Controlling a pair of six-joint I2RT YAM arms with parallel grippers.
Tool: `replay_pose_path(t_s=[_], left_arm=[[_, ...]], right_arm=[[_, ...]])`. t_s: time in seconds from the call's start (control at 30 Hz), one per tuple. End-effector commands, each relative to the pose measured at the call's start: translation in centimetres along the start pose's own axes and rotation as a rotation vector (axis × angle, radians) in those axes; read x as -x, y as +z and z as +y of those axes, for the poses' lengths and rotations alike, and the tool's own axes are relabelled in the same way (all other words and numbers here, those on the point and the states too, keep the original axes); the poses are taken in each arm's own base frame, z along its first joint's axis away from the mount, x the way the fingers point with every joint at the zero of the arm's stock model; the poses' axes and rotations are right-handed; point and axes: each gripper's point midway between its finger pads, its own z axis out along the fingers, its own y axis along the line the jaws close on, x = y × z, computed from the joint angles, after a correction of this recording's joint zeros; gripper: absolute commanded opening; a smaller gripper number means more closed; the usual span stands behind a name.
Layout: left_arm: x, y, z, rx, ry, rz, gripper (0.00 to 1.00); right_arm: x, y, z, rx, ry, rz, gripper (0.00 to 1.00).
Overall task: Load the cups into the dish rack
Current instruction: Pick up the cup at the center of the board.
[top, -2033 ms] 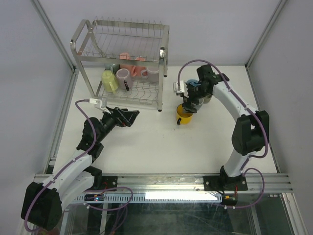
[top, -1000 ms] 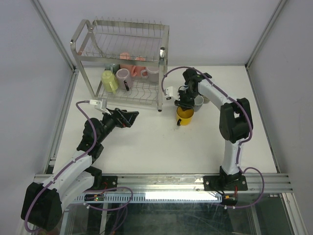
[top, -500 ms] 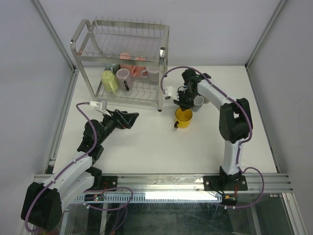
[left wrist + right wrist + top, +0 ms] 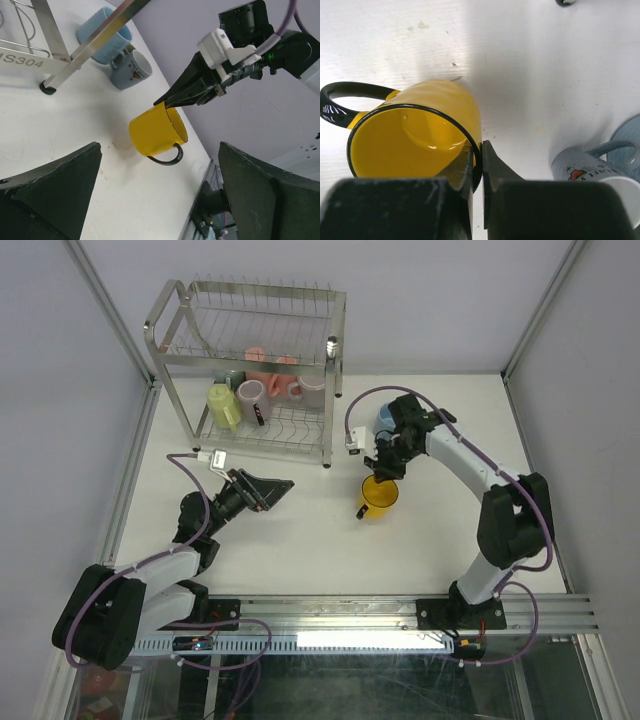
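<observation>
Left hand [image 4: 272,492]: spread wide and holding nothing, well above the left middle of the bench; it has edged a little toward the middle.
Right hand [image 4: 477,150]: pinching the yellow mug [image 4: 420,130] by its rim, one finger inside and one outside; a second ago it was still closing.
Yellow mug: tilted, with its handle toward the near side, and drawn nearer than it stood; probably just off the bench.
Meaning: the grip looks made, so the carry to the rack can begin.
Grey mug [image 4: 131,67], blue mug [image 4: 104,35]: behind, standing on the bench, not yet loaded.
Dish rack [image 4: 330,410]: far left, several cups [image 4: 250,400] on its lower tier.
</observation>
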Motion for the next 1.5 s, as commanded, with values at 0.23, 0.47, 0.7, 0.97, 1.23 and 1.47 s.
replay_pose_path(t_s=[0.23, 0.47, 0.7, 0.97, 1.23, 1.47], left_arm=[[0.3, 0.0, -3.0, -0.155, -0.050, 0.016, 0.99], [-0.3, -0.2, -4.0, -0.203, -0.104, 0.053, 0.99], [-0.5, 0.1, -5.4, -0.243, -0.091, 0.055, 0.99], [-0.8, 0.5, -7.7, -0.327, -0.051, 0.032, 0.99], [-1.6, 0.6, -9.9, -0.380, -0.040, 0.015, 0.98], [-1.7, 0.7, -10.5, -0.382, -0.050, -0.003, 0.98]], right_arm=[[4.3, -5.7, 2.4, -0.035, -0.014, -0.362, 0.00], [4.9, -8.4, 2.1, -0.062, 0.038, -0.533, 0.00], [4.5, -10.3, 1.6, -0.110, 0.096, -0.643, 0.00], [4.4, -11.3, 1.8, -0.150, 0.117, -0.739, 0.00], [4.8, -11.8, 2.0, -0.137, 0.137, -0.814, 0.00], [5.1, -11.6, 2.4, -0.107, 0.150, -0.848, 0.00]])
